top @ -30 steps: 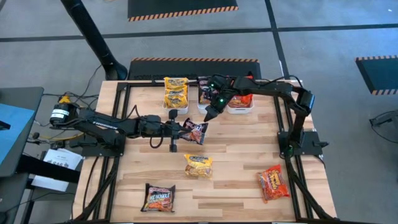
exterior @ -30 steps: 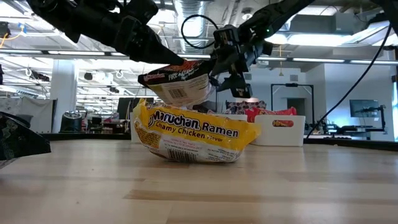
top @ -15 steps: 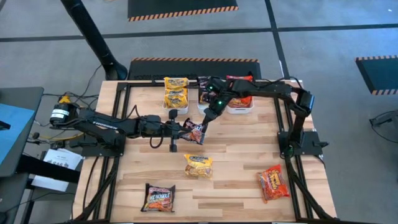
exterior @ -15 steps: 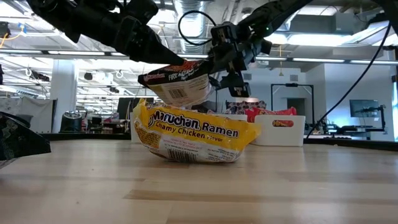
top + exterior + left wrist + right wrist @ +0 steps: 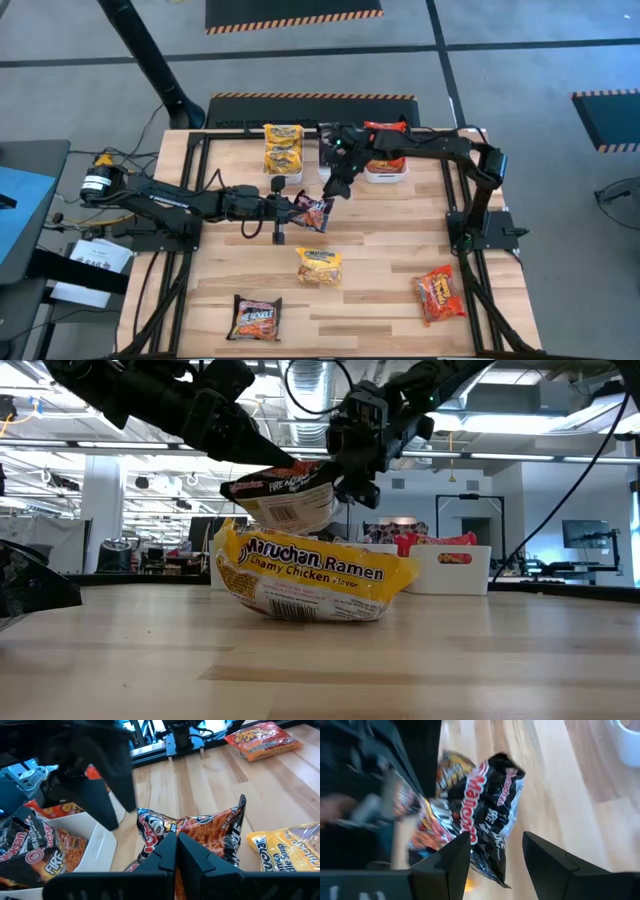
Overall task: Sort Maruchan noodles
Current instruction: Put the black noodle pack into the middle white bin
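A dark Maruchan packet [image 5: 316, 212] hangs above the table's middle, with my left gripper [image 5: 296, 207] shut on it. My right gripper [image 5: 335, 187] stands open just beyond the packet's far end and points down at it. In the right wrist view the packet [image 5: 485, 795] lies ahead of the spread fingers, with a gap between. On the table lie a yellow packet [image 5: 319, 266], a dark packet [image 5: 255, 318] and a red packet [image 5: 440, 295]. My left gripper pinches the dark packet's middle between its two shut fingers. The fingers come nearly level from the table's left. The packet sticks out beyond them, lifted clear of the table [image 5: 290, 500].
Along the far edge stand white bins: one with yellow packets [image 5: 283, 148], one with dark packets [image 5: 328, 140], one with red packets [image 5: 387, 160]. A dark frame rail [image 5: 465, 260] runs along the table's right side.
My right gripper has drifted toward the table's left, closer to the held packet, and has rolled about its own axis; its fingers stay spread. The left gripper and its packet have kept still.
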Available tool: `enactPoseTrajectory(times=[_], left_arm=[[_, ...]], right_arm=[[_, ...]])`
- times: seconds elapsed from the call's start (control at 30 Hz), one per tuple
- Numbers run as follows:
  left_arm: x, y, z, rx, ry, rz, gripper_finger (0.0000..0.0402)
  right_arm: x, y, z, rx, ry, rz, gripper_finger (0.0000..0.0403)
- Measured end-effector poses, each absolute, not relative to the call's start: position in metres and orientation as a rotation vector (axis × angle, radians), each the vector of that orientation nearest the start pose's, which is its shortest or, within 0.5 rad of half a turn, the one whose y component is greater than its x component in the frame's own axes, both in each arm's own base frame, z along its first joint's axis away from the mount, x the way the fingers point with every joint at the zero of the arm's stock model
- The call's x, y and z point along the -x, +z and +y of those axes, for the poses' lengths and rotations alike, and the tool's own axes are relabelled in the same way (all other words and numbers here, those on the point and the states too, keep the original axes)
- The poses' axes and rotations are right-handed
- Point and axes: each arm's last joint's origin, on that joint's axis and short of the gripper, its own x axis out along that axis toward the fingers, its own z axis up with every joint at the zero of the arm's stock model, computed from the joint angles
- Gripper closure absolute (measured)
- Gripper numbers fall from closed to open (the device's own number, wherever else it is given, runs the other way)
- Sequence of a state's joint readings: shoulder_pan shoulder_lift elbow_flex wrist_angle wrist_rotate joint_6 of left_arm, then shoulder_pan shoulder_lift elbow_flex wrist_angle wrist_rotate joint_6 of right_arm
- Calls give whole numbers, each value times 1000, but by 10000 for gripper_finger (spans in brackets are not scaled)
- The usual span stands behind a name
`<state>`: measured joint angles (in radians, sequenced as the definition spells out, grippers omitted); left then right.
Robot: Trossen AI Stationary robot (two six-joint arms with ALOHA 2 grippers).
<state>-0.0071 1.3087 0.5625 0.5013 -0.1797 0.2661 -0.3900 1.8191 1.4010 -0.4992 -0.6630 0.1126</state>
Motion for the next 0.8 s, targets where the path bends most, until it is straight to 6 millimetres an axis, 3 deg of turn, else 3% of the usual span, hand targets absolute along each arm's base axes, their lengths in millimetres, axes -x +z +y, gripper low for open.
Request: enactPoseTrajectory(times=[0.13, 0.37, 0.8], left_arm=[[-265, 212, 3, -288, 140, 272, 402], [-265, 211, 4, -287, 146, 286, 402], [-265, 211, 4, -282, 149, 287, 401]], right_arm=[[-376, 242, -111, -356, 172, 817, 198], [-385, 245, -92, -271, 222, 775, 198], [-380, 258, -93, -266, 283, 720, 198]])
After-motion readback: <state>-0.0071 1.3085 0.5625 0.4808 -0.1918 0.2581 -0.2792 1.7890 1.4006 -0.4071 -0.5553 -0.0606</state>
